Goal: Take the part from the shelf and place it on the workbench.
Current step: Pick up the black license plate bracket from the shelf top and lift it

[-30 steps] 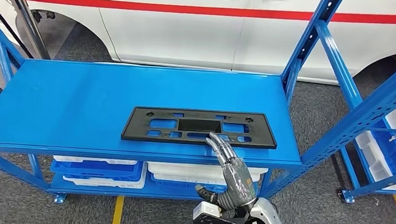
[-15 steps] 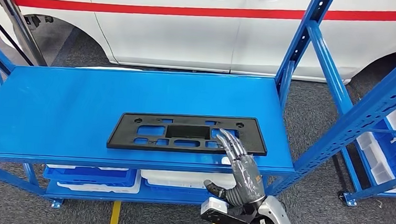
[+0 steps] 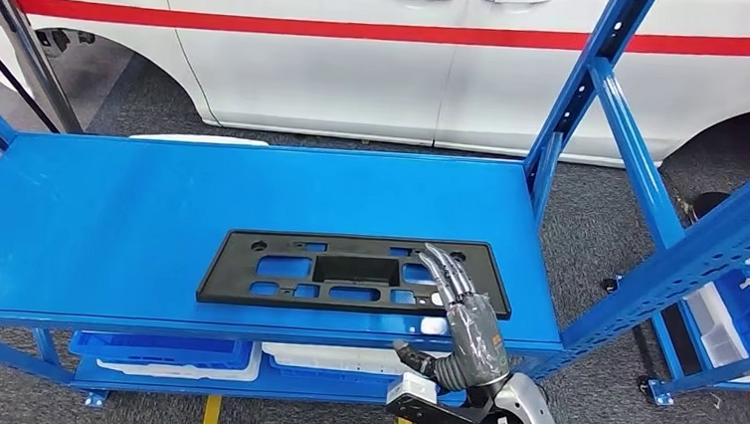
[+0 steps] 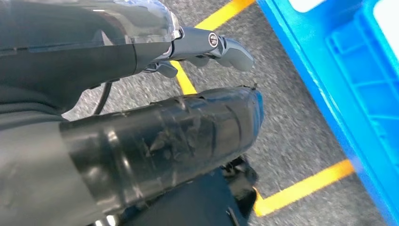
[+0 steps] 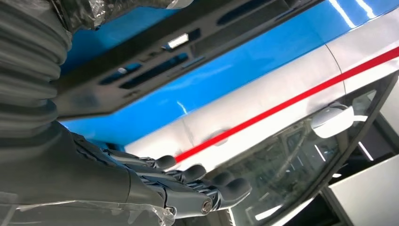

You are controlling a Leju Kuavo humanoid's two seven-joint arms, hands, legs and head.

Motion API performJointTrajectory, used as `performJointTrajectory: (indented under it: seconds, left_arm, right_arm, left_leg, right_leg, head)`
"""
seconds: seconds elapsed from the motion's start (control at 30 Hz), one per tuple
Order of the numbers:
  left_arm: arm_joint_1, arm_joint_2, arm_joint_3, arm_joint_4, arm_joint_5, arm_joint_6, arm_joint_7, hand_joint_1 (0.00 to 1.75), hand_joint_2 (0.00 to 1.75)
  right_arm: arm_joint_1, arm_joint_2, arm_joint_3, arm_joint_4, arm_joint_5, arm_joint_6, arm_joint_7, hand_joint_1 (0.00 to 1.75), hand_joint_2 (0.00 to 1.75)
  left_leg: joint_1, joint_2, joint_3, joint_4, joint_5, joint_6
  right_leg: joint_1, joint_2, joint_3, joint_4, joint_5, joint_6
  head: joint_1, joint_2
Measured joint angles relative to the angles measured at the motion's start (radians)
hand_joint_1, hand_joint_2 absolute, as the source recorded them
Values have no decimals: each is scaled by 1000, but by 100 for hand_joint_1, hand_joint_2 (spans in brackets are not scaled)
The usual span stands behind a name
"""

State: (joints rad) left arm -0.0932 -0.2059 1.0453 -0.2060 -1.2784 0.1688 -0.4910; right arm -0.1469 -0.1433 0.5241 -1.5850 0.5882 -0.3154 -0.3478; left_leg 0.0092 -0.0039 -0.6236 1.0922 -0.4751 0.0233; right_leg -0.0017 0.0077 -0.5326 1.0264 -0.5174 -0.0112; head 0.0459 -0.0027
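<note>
Flanking blue shelf (image 3: 101, 223): white car (image 3: 362, 61).

The part (image 3: 355, 271) is a flat, black, elongated rectangular plastic plate with rounded corners, pierced by several rectangular cut-outs and small round holes near its upper corners; a solid darker panel sits at its middle. It lies flat on the blue shelf (image 3: 131, 225), long side running from 9 to 3 o'clock, close to the front edge and toward the 5 o'clock part of the surface. In the right wrist view its slotted dark top face appears blurred.
</note>
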Motion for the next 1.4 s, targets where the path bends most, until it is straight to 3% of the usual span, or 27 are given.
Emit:
performJointTrajectory:
  seconds: [0.03, 0.1, 0.17, 0.2, 0.23, 0.27, 0.33, 0.4, 0.47, 0.57, 0.63, 0.7, 0.73, 0.77, 0.83, 0.9, 0.93, 1.07, 1.13, 1.2, 1.23, 1.27, 1.3, 1.33, 1.4]
  left_arm:
    - [0, 0, 0, 0, 1, 1, 0, 0, 0]
    - [-1, 0, 0, 0, 2, 1, 0, 0, 0]
    - [-2, 0, 0, 0, 1, 1, 0, 0, 0]
    - [-2, 0, 0, 0, 2, 1, 1, 0, 0]
    - [-2, 0, 0, 0, 3, 3, 3, 0, 0]
    - [-1, 0, 0, 0, 4, 6, 7, 0, 0]
    - [-1, -1, 0, 0, 6, 20, 16, 0, 0]
    - [-2, -3, 0, 0, 2, 43, 28, 0, 0]
    - [-5, -4, 0, 0, -3, 62, 41, 0, 0]
    - [-8, -3, -2, 0, -11, 75, 51, 0, 0]
    - [-10, -3, -4, 0, -14, 76, 52, 0, 0]
    - [-10, -4, -7, 0, -19, 74, 53, 0, 0]
    - [-10, -4, -9, 0, -21, 74, 54, 0, 0]
    - [-10, -4, -10, 0, -23, 73, 55, 0, 0]
    - [-10, -3, -14, 0, -23, 73, 56, 0, 0]
    - [-14, -3, -18, 0, -25, 72, 58, 0, 0]
    - [-16, -3, -20, 0, -26, 71, 59, 0, 0]
    - [-16, -3, -23, 0, -29, 70, 61, 0, 0]
    - [-18, -3, -24, 0, -30, 70, 61, 0, 0]
    - [-19, -3, -25, 0, -31, 70, 61, 0, 0]
    - [-18, -3, -25, 0, -31, 70, 61, 0, 0]
    - [-18, -3, -25, 0, -31, 70, 62, 0, 0]
    - [-18, -3, -25, 0, -31, 70, 62, 0, 0]
    - [-18, -3, -25, 0, -31, 70, 62, 0, 0]
    - [-19, -4, -26, 0, -32, 70, 62, 0, 0]
  right_arm:
    - [1, -1, -3, -3, 1, -1, 1, 0, 175]
    - [2, -2, -7, -7, 2, -1, 1, 0, 175]
    - [5, -4, -10, -8, 2, -1, 1, 0, 175]
    - [7, -5, -11, -8, 3, -1, 1, 0, 175]
    - [10, -6, -12, -8, 4, -1, 1, 0, 175]
    - [11, -7, -12, -8, 6, -1, 1, 0, 175]
    - [12, -8, -16, -8, 12, -2, 1, 0, 175]
    - [13, -9, -19, -8, 22, -2, 1, 0, 175]
    - [16, -12, -20, -8, 36, -1, 2, 0, 175]
    - [18, -17, -21, -8, 52, 12, -4, 0, 175]
    - [16, -22, -20, -4, 56, 41, -9, 0, 175]
    - [15, -32, -18, 4, 58, 77, -14, 0, 175]
    - [15, -38, -16, 8, 60, 92, -17, 0, 175]
    - [14, -45, -14, 12, 63, 106, -19, 0, 175]
    - [8, -61, -6, 20, 71, 135, -20, 0, 175]
    - [-4, -81, 4, 27, 78, 170, -19, 0, 175]
    - [-10, -93, 11, 32, 79, 188, -19, 0, 175]
    - [-30, -133, 27, 49, 80, 223, -17, 0, 175]
    - [-36, -145, 30, 55, 80, 226, -17, 0, 175]
    - [-39, -153, 34, 61, 80, 229, -17, 0, 175]
    - [-39, -157, 36, 65, 81, 231, -17, 0, 175]
    - [-40, -161, 38, 68, 81, 232, -17, 0, 175]
    - [-41, -163, 40, 71, 81, 234, -17, 0, 175]
    - [-44, -166, 41, 73, 82, 240, -17, 0, 175]
    - [-56, -173, 48, 76, 78, 263, -15, 0, 175]
  left_leg:
    - [-1, 0, 32, -68, 24, 11]
    - [3, 1, 47, -80, 20, 22]
    - [3, 2, 58, -82, 12, 27]
    - [3, 2, 64, -81, 7, 28]
    - [3, 1, 70, -81, 2, 28]
    - [3, 0, 78, -80, -4, 26]
    - [3, -2, 94, -79, -18, 20]
    - [1, -4, 102, -77, -30, 9]
    - [-1, -3, 104, -78, -34, -3]
    - [1, -1, 96, -56, -57, -15]
    - [3, -1, 46, 46, -110, -19]
    - [3, 0, -27, 179, -156, -21]
    - [3, 0, -50, 211, -155, -21]
    - [3, 0, -54, 205, -133, -20]
    - [2, 0, -11, 88, -53, -13]
    - [-2, -1, 37, -27, -5, -5]
    - [-3, -2, 47, -53, -1, -2]
    - [-3, -3, 54, -70, 5, 16]
    - [1, -1, 57, -77, 9, 25]
    - [0, 0, 57, -76, 8, 29]
    - [-1, 0, 58, -76, 7, 29]
    - [-1, -1, 59, -75, 7, 30]
    - [-1, -2, 61, -75, 5, 29]
    - [-1, -2, 64, -75, 4, 27]
    - [-4, -3, 67, -74, 0, 20]
  right_leg:
    - [0, -1, 5, 8, -14, 9]
    - [-3, -3, -25, 75, -48, 20]
    - [-7, -3, -103, 210, -96, 27]
    - [-10, -3, -142, 263, -104, 30]
    - [-12, -3, -165, 285, -92, 32]
    - [-15, -3, -169, 264, -59, 34]
    - [-18, -4, -129, 139, 32, 31]
    - [-13, -5, -89, 39, 74, 24]
    - [-7, -3, -82, 20, 68, 16]
    - [-12, -2, -76, 9, 66, -1]
    - [-12, -4, -70, 4, 64, -11]
    - [-9, -7, -69, 5, 61, -16]
    - [-7, -7, -68, 5, 60, -17]
    - [-6, -7, -66, 6, 58, -18]
    - [-5, -5, -59, 8, 53, -16]
    - [-2, -3, -57, 11, 48, -8]
    - [-1, -3, -59, 12, 48, -4]
    - [-3, -4, -65, 27, 37, 16]
    - [-7, -5, -102, 110, -13, 26]
    - [-9, -5, -165, 241, -69, 34]
    - [-11, -5, -186, 282, -77, 36]
    - [-12, -5, -191, 287, -66, 37]
    - [-12, -5, -174, 250, -36, 36]
    - [-13, -5, -141, 181, 3, 34]
    - [-9, -5, -78, 52, 50, 26]
  head:
    - [1, 0]
    - [3, 0]
    - [3, 0]
    - [3, 0]
    - [3, 0]
    - [3, 0]
    - [4, 0]
    - [3, 0]
    - [3, 0]
    - [2, 0]
    - [2, 0]
    - [2, 0]
    - [2, 0]
    - [2, 0]
    - [2, 0]
    - [2, 0]
    - [2, 0]
    - [3, 0]
    - [3, 0]
    - [3, 0]
    - [3, 0]
    - [3, 0]
    - [3, 0]
    - [3, 0]
    - [3, 0]
